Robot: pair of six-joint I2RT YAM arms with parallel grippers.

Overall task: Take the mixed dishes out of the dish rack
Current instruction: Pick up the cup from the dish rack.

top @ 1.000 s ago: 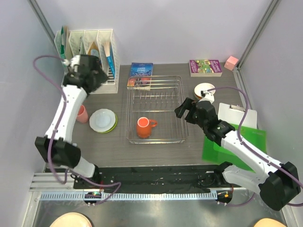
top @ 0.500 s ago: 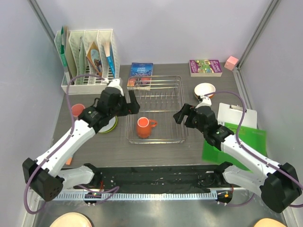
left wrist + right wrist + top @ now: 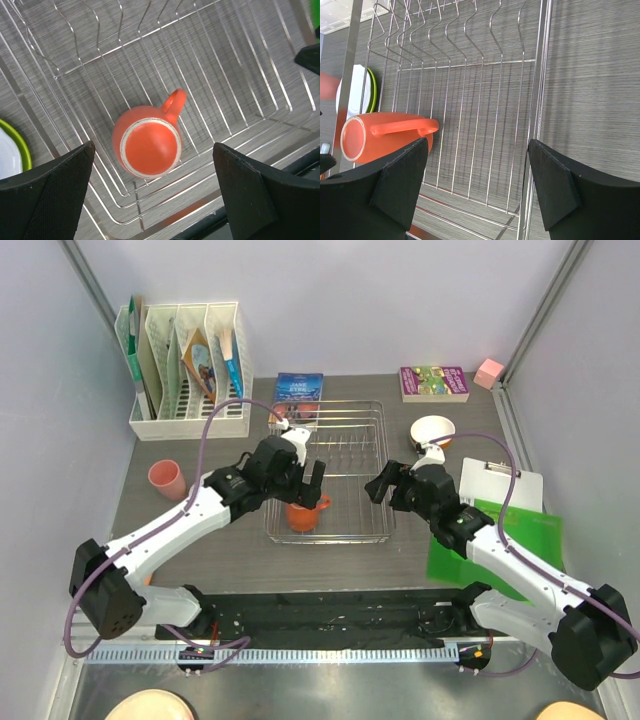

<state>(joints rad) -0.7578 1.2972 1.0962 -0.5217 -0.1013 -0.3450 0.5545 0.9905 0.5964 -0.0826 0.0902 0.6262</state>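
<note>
The orange mug (image 3: 303, 515) is the only dish inside the silver wire dish rack (image 3: 332, 537). It sits on the rack's floor in the near-left part, in front of the row of upright tines, and its handle points toward the rack's right side. From the left wrist view a pale ring runs around its upward face; whether that face is the mouth or the base cannot be told. The left gripper (image 3: 304, 488) hangs directly over the mug with its fingers (image 3: 55, 192) released and spread wide, one on each side of the mug and touching nothing. The right gripper (image 3: 386, 483) is at the rack's right rim, just outside the wire, pointed in toward the mug. Its fingers (image 3: 555, 187) are likewise spread apart and hold nothing. The other dishes lie on the grey surface (image 3: 200, 450). The pink cup (image 3: 166, 479) stands well to the left of the rack. A lime-green plate (image 3: 372, 90) with a white dish (image 3: 356, 95) on it shows just beyond the rack's left side, mostly hidden under the left arm in the overhead view. A cream-white bowl (image 3: 433, 428) rests to the right of the rack, beyond the right gripper.
</note>
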